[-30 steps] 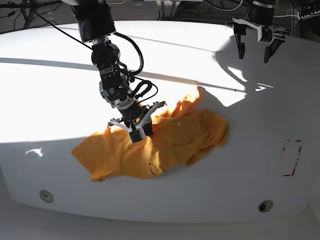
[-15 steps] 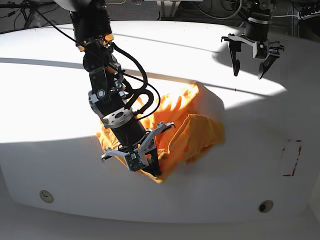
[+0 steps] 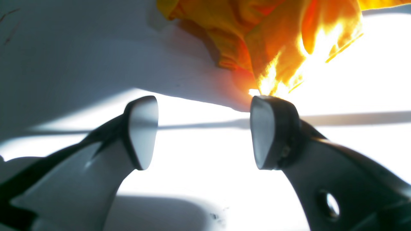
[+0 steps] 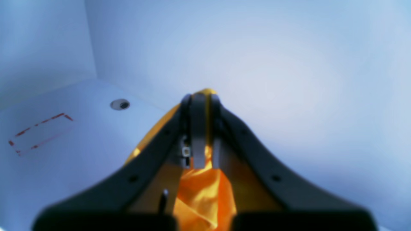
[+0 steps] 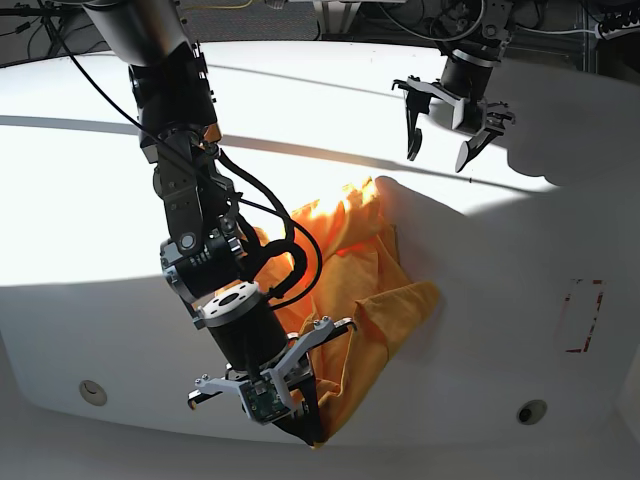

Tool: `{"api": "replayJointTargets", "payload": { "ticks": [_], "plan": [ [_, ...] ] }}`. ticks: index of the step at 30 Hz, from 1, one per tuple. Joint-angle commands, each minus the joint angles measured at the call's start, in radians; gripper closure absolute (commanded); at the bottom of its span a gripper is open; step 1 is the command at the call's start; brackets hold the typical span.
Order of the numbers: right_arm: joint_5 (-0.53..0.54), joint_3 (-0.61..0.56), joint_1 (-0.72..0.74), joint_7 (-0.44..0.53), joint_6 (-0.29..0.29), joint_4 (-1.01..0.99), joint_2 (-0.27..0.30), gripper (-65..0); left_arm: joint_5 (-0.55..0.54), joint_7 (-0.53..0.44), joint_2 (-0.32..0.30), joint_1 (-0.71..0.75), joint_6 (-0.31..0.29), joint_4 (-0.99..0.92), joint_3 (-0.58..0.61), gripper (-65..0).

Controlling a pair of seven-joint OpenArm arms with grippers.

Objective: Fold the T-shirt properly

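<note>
The orange-yellow T-shirt (image 5: pixel 375 265) is bunched up and stretched from mid-table toward the front edge. My right gripper (image 5: pixel 303 422) is shut on a fold of it near that edge, with the cloth hanging from the jaws. In the right wrist view the fingers (image 4: pixel 199 128) pinch orange T-shirt fabric (image 4: pixel 202 192). My left gripper (image 5: pixel 438 152) hovers open above the table behind the shirt's far end, holding nothing. In the left wrist view the left gripper (image 3: pixel 202 131) has its pads wide apart, and the T-shirt's sunlit edge (image 3: pixel 266 41) lies just beyond them.
A red dashed rectangle (image 5: pixel 583 316) is marked on the white table (image 5: pixel 100 200) at the right. Round holes sit near the front edge at the left (image 5: pixel 92 391) and the right (image 5: pixel 531 411). Hard sunlight and shadow cross the table. Cables and equipment line the back.
My right gripper has pulled the T-shirt toward the front edge, lifting and bunching it from flat. The left gripper has moved left and closer to the shirt's far end, still open.
</note>
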Motion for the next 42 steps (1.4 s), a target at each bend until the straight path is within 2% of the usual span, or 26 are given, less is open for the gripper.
{"api": "replayJointTargets", "payload": {
  "ticks": [1, 7, 10, 20, 28, 42],
  "plan": [
    [0.003, 0.004, 0.076, 0.034, -0.002, 0.016, 0.002, -0.3, -0.004, -0.011, -0.001, -0.028, 0.005, -0.032, 0.019, -40.8],
    [0.003, 0.004, 0.159, 0.034, -0.002, 0.014, 0.010, -0.3, -0.004, -0.011, 0.028, -0.117, 0.008, -0.110, 0.041, -40.8],
    [0.009, 0.004, 0.199, 0.034, -0.002, 0.014, 0.031, -0.3, -0.004, -0.011, 0.045, -0.160, 0.006, -0.159, 0.039, -40.8],
    [0.010, 0.002, 0.323, 0.034, -0.002, 0.018, 0.048, -0.3, -0.002, -0.011, 0.048, -0.304, 0.008, -0.276, 0.102, -40.8],
    [0.010, 0.002, 0.360, 0.034, -0.002, 0.019, 0.048, -0.3, -0.001, -0.011, 0.049, -0.419, 0.009, -0.360, 0.139, -40.8],
    [0.010, -0.016, 0.371, 0.034, -0.002, 0.042, 0.047, -0.5, 0.004, -0.011, 0.164, -0.578, 0.005, -0.515, 0.151, -40.8]
  ]
}}
